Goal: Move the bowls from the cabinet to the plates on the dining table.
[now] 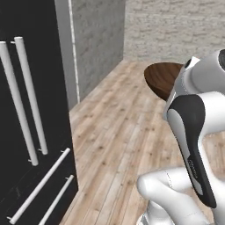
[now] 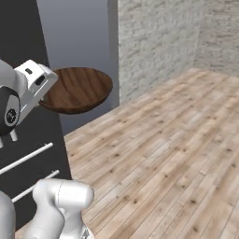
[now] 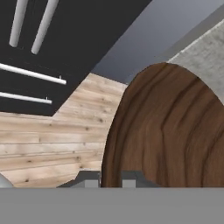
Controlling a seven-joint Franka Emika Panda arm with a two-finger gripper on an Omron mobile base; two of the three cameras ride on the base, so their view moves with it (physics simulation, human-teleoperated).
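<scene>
The hand (image 3: 109, 178) is closed narrowly on the rim of the dark brown bowl (image 3: 168, 131), one finger on each side of its edge in the hand view. The bowl is carried in the air above the wooden plank floor (image 2: 158, 158), tilted, with its wood-grained inside turned toward the hand camera. In the right base view the bowl (image 2: 77, 89) juts out from the arm's white wrist (its near edge hidden by the wrist) in front of a tall black unit (image 1: 26, 132) with long white bar handles (image 1: 30, 94). A pale brick wall (image 2: 154, 42) stands behind.
</scene>
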